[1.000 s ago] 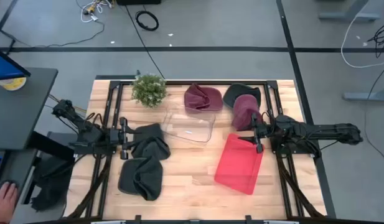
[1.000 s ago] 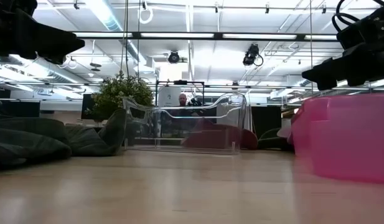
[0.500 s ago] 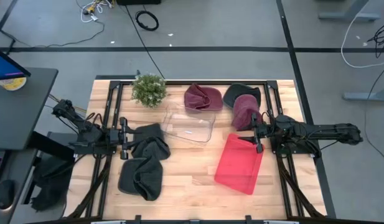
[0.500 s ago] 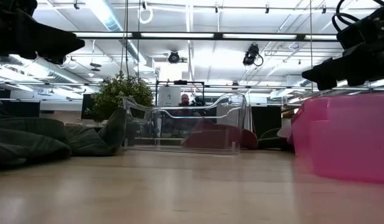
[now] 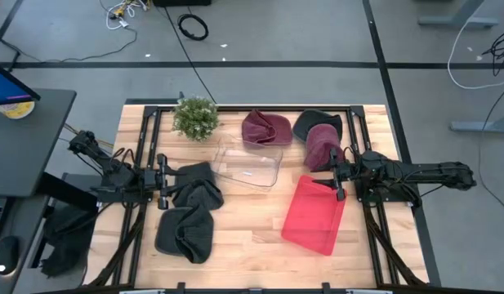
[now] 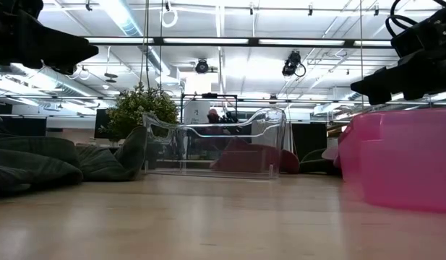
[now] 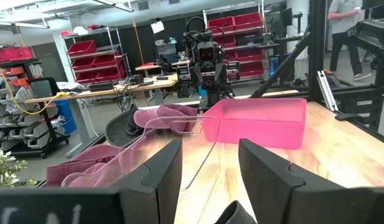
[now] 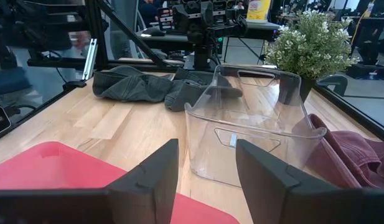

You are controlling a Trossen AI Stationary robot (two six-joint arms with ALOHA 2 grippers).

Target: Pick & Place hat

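Neither arm has moved since the earlier frames — the left gripper [image 5: 164,184], fingers spread and empty, has the dark hat [image 5: 196,184] just ahead, so it should drop lower before closing — the right gripper [image 5: 340,174] waits, likewise spread.

Lying under black cables [image 5: 193,27], grey floor [image 5: 301,33]; standing far off, shelving with red bins [image 7: 232,28]; glowing overhead, ceiling strip lights [image 6: 230,41].

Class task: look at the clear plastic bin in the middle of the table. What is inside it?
The clear bin looks empty: bare wood shows through it from above. The maroon hats lie behind it, and the dark hats beside it. Only a small label shows on its wall.
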